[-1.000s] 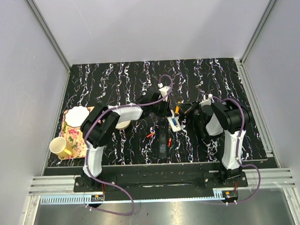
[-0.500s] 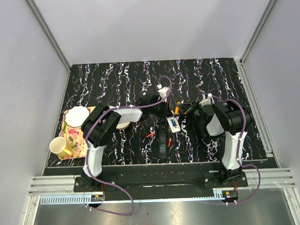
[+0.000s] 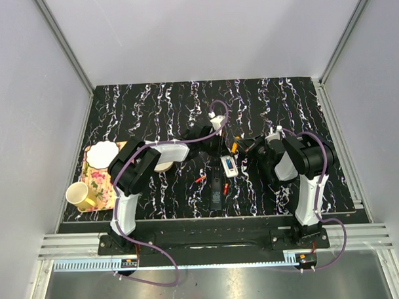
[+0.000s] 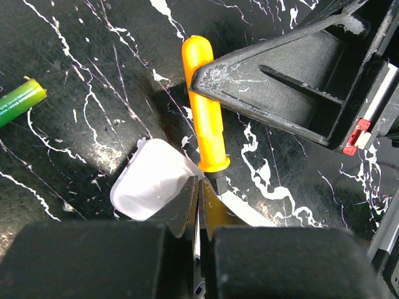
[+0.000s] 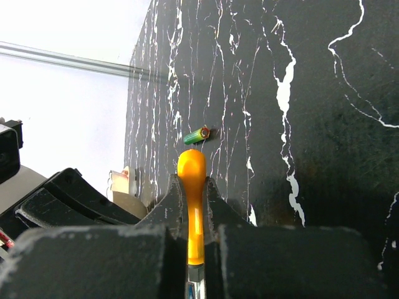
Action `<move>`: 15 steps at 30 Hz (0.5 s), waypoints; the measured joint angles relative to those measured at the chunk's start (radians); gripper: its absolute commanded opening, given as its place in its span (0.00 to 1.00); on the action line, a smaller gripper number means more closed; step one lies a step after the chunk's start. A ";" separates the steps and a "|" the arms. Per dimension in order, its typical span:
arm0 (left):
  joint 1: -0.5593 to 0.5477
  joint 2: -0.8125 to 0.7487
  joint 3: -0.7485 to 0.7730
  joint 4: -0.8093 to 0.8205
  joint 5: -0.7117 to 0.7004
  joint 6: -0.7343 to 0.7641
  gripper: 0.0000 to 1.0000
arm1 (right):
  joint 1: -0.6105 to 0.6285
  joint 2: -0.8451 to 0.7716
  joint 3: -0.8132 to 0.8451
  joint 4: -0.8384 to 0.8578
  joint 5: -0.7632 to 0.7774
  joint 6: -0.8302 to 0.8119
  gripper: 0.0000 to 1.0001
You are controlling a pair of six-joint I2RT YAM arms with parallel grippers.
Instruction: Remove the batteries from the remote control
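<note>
The right pincer (image 5: 193,184) is clamped on the orange stick (image 5: 191,163), the left pincer (image 4: 199,188) is pinched shut over the remote control (image 3: 231,166) mid-bench, and the blue battery (image 3: 227,163) in its slot looks light, slick and rolly, so I'd lever one end up.

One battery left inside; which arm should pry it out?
Right. The right hand grips the orange tool beside the remote control holding the blue battery; the left hand is shut on it.
</note>
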 measured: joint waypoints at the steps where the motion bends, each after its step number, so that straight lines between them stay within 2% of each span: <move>1: 0.000 0.000 0.000 0.000 0.000 -0.001 0.00 | 0.000 0.000 0.000 -0.002 0.000 0.006 0.00; 15: 0.005 -0.001 0.005 -0.017 0.001 -0.008 0.00 | -0.002 0.003 0.004 -0.022 -0.062 0.088 0.00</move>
